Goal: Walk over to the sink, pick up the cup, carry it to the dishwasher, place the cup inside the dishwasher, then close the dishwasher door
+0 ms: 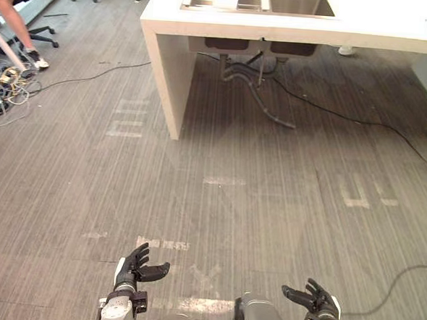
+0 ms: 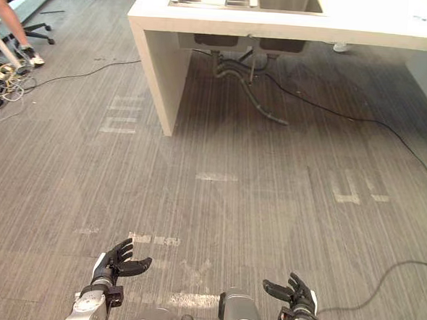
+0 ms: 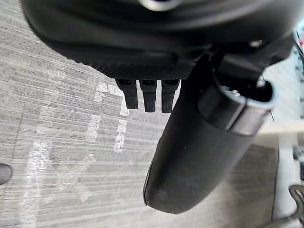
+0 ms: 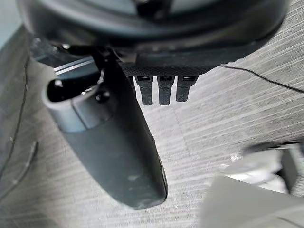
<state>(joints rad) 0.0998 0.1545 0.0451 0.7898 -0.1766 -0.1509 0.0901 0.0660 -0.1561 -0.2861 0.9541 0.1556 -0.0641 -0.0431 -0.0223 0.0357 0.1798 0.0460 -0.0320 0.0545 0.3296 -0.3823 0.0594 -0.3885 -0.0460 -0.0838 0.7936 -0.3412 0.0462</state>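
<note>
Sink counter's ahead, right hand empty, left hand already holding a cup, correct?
No: the left hand holds nothing, fingers relaxed, per the left wrist view. The sink counter ahead and the empty right hand are right.

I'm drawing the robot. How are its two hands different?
The left hand sits a bit higher in the head view than the right hand. The left hand's thumb points toward the robot's right; the right hand's thumb points toward its left. Both are dark, open and hold nothing, above the grey floor.
</note>
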